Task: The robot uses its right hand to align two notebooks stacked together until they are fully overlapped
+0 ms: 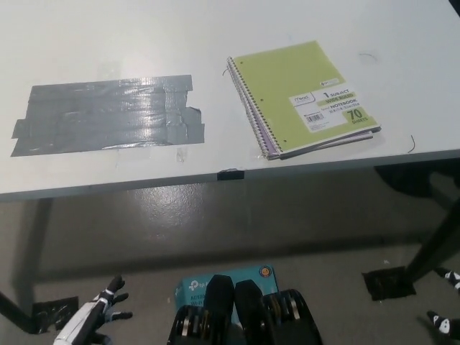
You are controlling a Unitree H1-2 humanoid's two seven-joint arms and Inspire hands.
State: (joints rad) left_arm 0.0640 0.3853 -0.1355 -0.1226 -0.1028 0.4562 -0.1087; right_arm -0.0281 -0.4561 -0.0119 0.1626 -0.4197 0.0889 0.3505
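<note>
showing only at the lower right edge, the right hand (pixel 445 323) is being seen as a few fingertips; whether it is spread or closed cannot be told. the left hand (pixel 93 320) is being held low at the lower left, fingers apart, holding nothing. the green notebook (pixel 305 97) is lying on a second notebook (pixel 253 115) slightly askew, near the worktop (pixel 108 43) front edge, grey tape (pixel 108 115) well apart.
</note>
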